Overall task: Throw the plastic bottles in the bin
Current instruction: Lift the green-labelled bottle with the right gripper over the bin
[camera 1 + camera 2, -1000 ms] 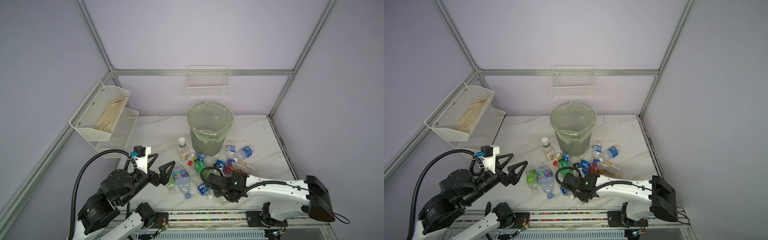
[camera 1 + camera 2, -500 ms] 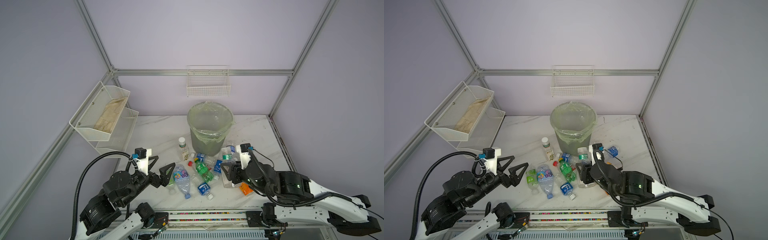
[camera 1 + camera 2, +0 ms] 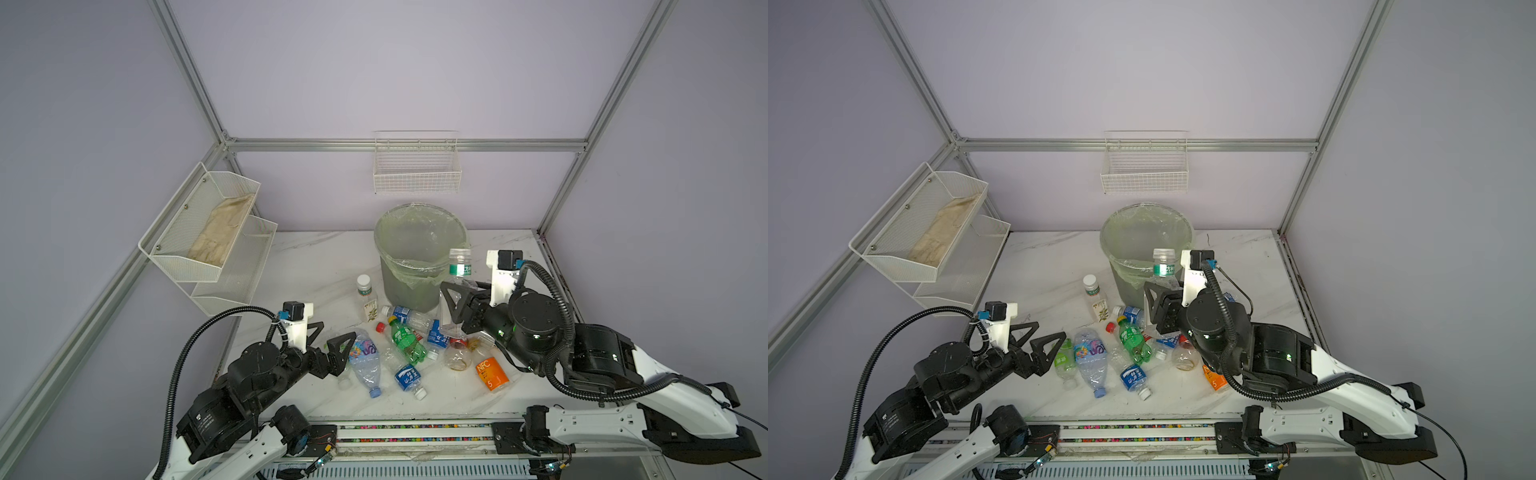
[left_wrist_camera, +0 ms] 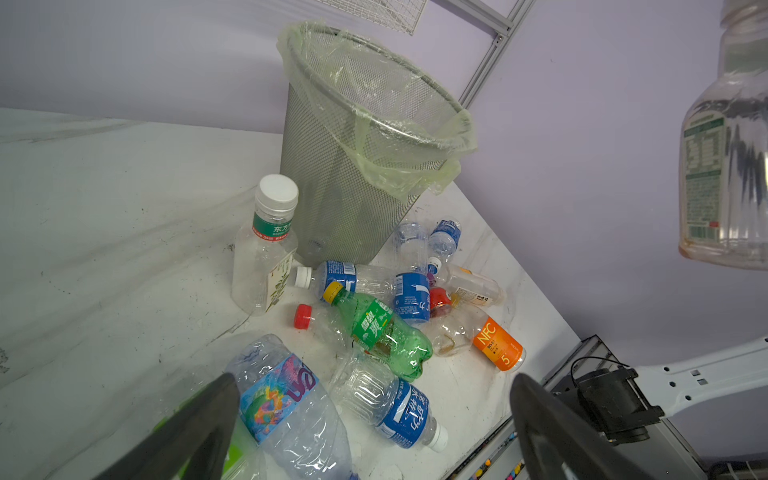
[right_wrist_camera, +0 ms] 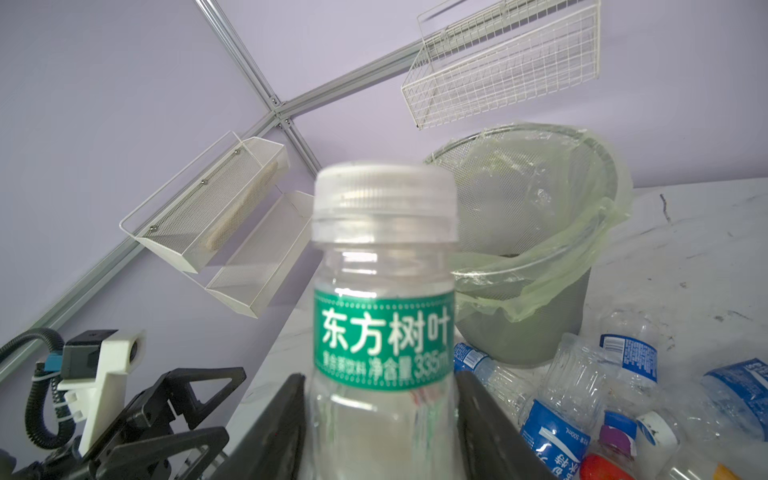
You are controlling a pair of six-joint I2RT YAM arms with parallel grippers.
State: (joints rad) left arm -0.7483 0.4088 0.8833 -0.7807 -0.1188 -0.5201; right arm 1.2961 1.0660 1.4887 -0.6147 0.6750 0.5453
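Clear plastic, green-banded: my right pincer (image 3: 459,302) grips this bottle (image 3: 460,270) upright, just beside the bin (image 3: 399,286). I should lift it over the lined rim before releasing; my left pincer (image 3: 332,335) gapes wide, empty.

About fourteen bottles (image 3: 407,337), one bin (image 3: 399,286)

Lab test booth: aluminium frame (image 3: 311,144), lilac walls (image 3: 374,62)
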